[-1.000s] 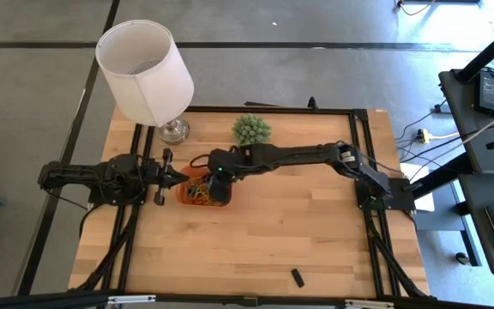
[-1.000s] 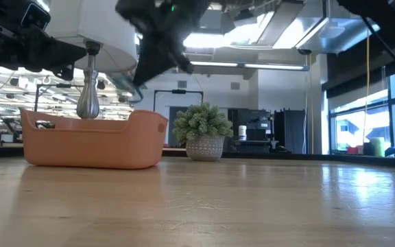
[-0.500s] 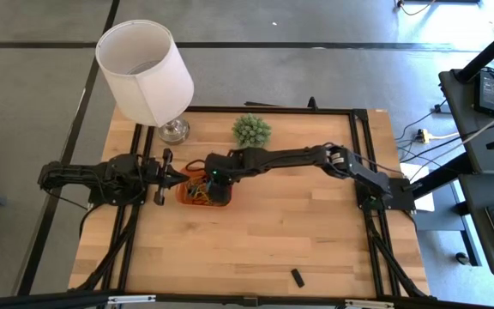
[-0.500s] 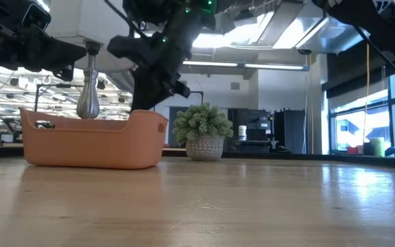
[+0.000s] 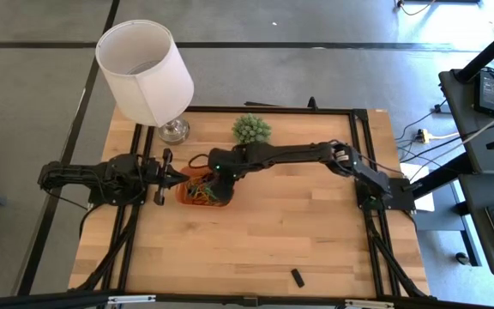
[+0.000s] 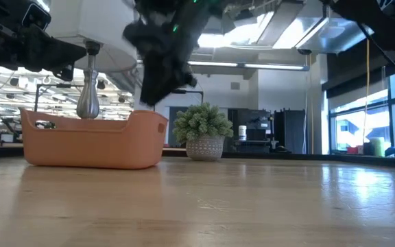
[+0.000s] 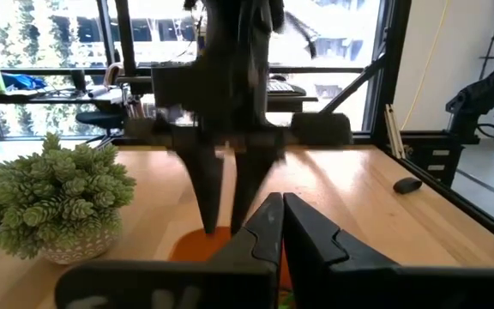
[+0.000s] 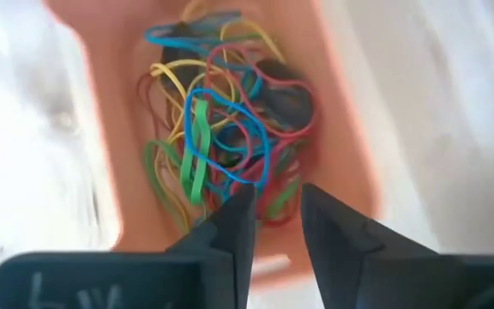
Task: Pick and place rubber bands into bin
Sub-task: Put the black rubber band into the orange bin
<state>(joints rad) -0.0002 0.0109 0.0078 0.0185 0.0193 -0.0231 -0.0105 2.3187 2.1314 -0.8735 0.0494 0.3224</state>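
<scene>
On the wooden surface (image 5: 256,232), a small black object (image 5: 298,276) lies alone near the front edge. Farther back, the orange bin (image 5: 202,196) sits left of centre, holding a tangle of rubber bands (image 8: 221,146) in blue, green, yellow and red. The right gripper (image 8: 273,225) hangs directly over the bin, fingers (image 8: 230,232) slightly parted with nothing between them. The left gripper (image 7: 277,219) rests just beside the bin's left end, fingers closed together on nothing. Behind the bin stand a small potted plant (image 5: 251,130) and a lamp (image 5: 147,73) with a white shade.
</scene>
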